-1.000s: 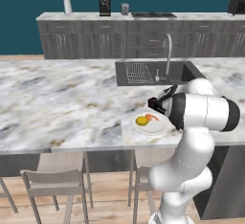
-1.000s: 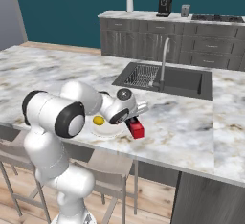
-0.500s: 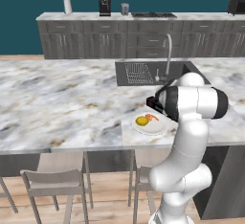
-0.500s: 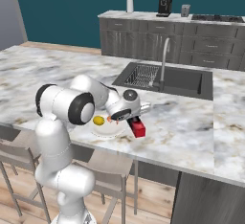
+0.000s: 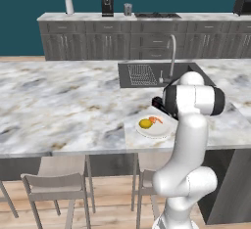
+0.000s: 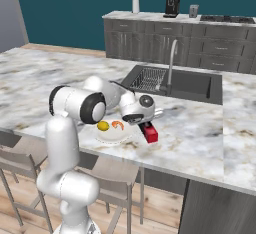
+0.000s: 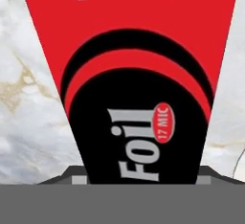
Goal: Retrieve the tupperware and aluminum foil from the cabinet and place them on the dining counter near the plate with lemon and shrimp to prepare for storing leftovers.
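Held in the gripper above the marble tabletop (image 6: 210, 128), the aluminum foil (image 6: 148, 131) box is just right of the plate with lemon and shrimp (image 6: 111, 134), its red end toward the near edge. The white arm folds low over the box, its hand (image 6: 141, 109) closed on the far part of it; from the hand camera the black-and-red label (image 7: 139, 98) runs straight out from between the jaws, which flank the box. On the plate, the yellow lemon (image 5: 145, 123) sits left of the orange shrimp (image 5: 156, 120). Farther back, the dark inset sink (image 6: 190, 83) holds a wire rack (image 6: 149, 78) beside a curved tap (image 6: 171, 63).
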